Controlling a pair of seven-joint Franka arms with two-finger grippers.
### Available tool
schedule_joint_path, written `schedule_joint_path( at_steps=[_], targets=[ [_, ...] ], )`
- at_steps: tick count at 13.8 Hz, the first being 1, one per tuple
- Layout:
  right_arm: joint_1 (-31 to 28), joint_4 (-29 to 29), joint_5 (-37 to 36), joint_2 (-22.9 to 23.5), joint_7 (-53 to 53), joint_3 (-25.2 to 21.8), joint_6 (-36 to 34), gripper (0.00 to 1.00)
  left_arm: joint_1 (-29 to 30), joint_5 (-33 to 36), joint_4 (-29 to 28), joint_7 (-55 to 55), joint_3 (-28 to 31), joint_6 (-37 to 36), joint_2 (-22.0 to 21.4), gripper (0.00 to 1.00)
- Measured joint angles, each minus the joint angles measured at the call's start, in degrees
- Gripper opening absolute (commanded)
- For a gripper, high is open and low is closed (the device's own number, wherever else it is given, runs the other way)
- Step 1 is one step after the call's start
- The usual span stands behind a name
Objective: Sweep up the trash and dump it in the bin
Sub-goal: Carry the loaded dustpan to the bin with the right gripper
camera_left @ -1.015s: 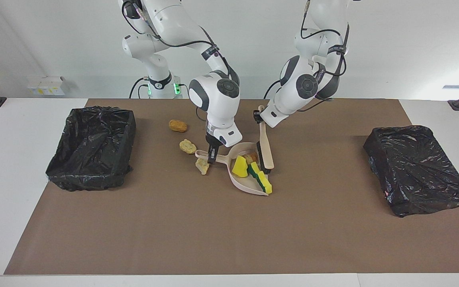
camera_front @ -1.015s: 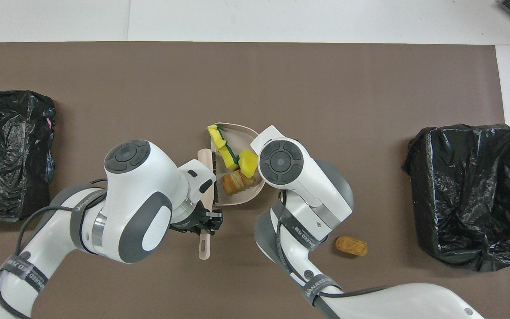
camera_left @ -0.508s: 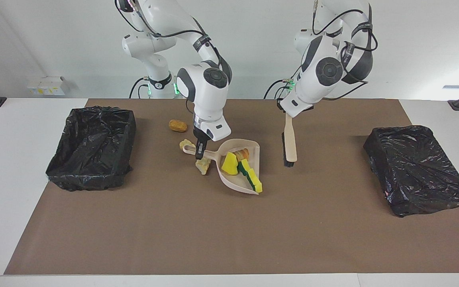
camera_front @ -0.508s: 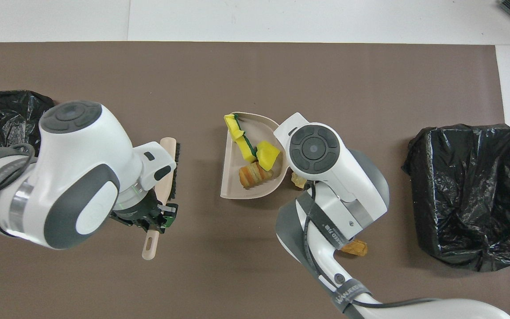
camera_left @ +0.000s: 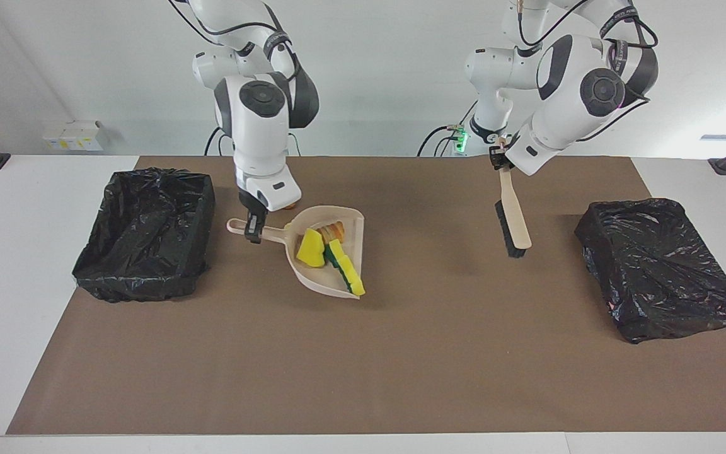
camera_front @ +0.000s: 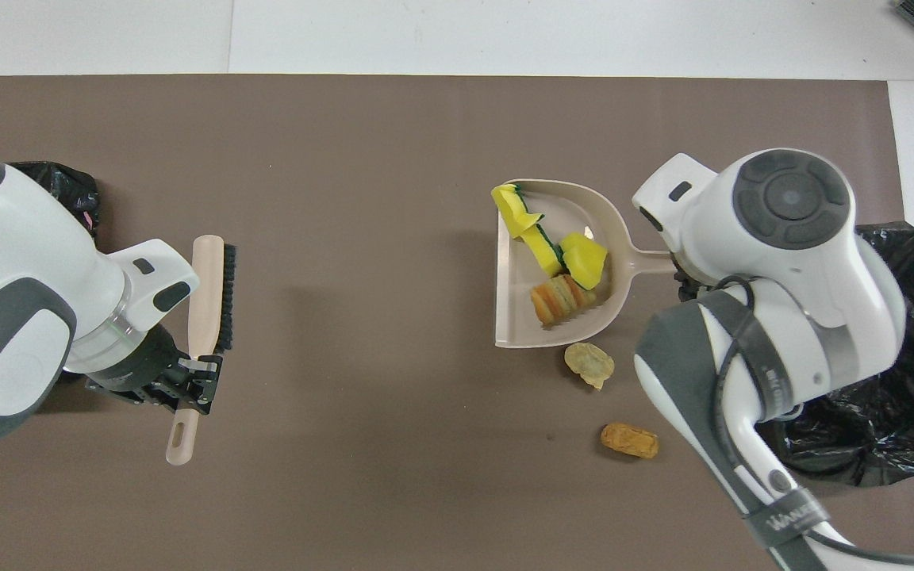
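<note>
Three scraps ride my dustpan (camera_left: 331, 258), right end effector (camera_left: 254, 232) clenched on its handle, heading binward (camera_left: 145, 233); left end effector (camera_left: 500, 161) grips the brush (camera_left: 513, 217). Next: tip without spilling.

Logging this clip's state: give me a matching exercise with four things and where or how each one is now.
Things:
1. dustpan
2. brush
3. striped roll
4. brown lump

States:
A. lying loose on the mat
B. lying in the dustpan
C. held by the left gripper
D. held at its handle by the right gripper

Pairs: 1-D, 2-C, 3-B, 4-A
</note>
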Motion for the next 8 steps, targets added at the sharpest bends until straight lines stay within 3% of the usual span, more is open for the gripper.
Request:
schedule_joint_path(
  at_steps=[3, 8],
  targets=[
    [-7.52, 0.02, 0.26, -2.52, -9.63, -0.32, -1.31, 0.0, -2.3, 0.0, -4.2, -0.13, -0.99, 4.86, -1.71, 0.0],
    [-24.06, 0.67, 0.38, -4.04, -24.68, -0.76, -1.89, 0.0, -17.72, -0.48, -9.65, -16.41, -1.94, 15.25, -3.87, 0.0]
  ],
)
